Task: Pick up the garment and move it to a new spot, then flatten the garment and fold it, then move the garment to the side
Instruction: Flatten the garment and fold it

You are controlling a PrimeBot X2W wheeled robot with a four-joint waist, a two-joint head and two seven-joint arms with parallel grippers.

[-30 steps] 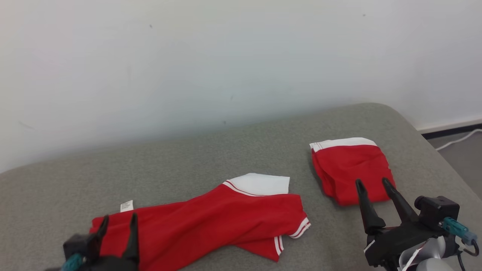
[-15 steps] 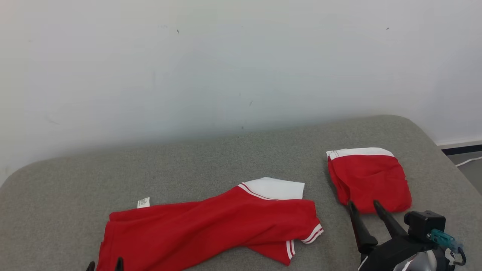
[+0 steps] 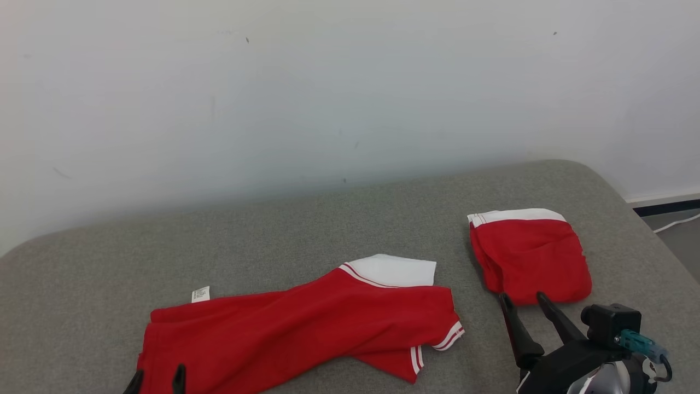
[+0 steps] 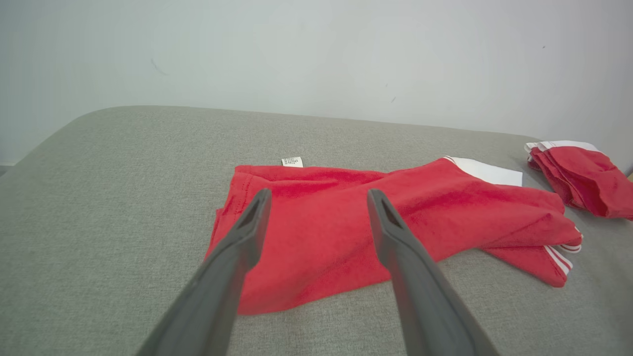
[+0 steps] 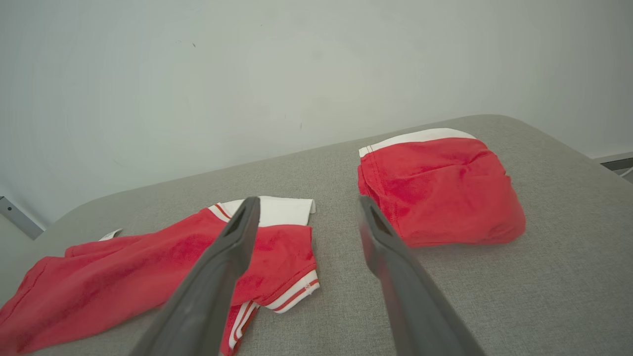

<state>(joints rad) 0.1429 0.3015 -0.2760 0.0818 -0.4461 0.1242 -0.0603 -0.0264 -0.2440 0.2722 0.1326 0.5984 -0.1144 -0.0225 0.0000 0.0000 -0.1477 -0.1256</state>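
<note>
Honestly, the thing I'd worry about most is that folded red bundle [image 3: 528, 257], because everything else sits pretty close to it. The garment [image 3: 295, 323], a red shirt with a white panel [image 3: 394, 271], lies stretched out and twisted on the padded grey counter [image 3: 328, 219]. It's to the robot's left of the bundle, near it but not touching, and its striped cuff [image 3: 449, 335] is the end closest to the bundle. Both pincers are spread wide with nothing in them. The right pincer [image 3: 521, 298] hangs right at the bundle's near edge, and the left pincer [image 4: 319, 194] hovers over the garment's hem end, the end farthest from the bundle. So, risk one: the right pincer comes down where it is and grabs or shoves the bundle instead of the shirt, since it's the same colour and basically right under the fingers. Risk two: the shirt looks doubled over on itself near the cuff, so a pinch there probably catches only the top layer and the rest slides out or stays bunched when lifted. Risk three: if just one end gets picked up, the trailing end could drag across and mess up the bundle. Also the fabric lies flat on a fuzzy counter, so the fingertips might skate over it and close on nothing. I'd shift the right pincer off the bundle toward the cuff first.
</note>
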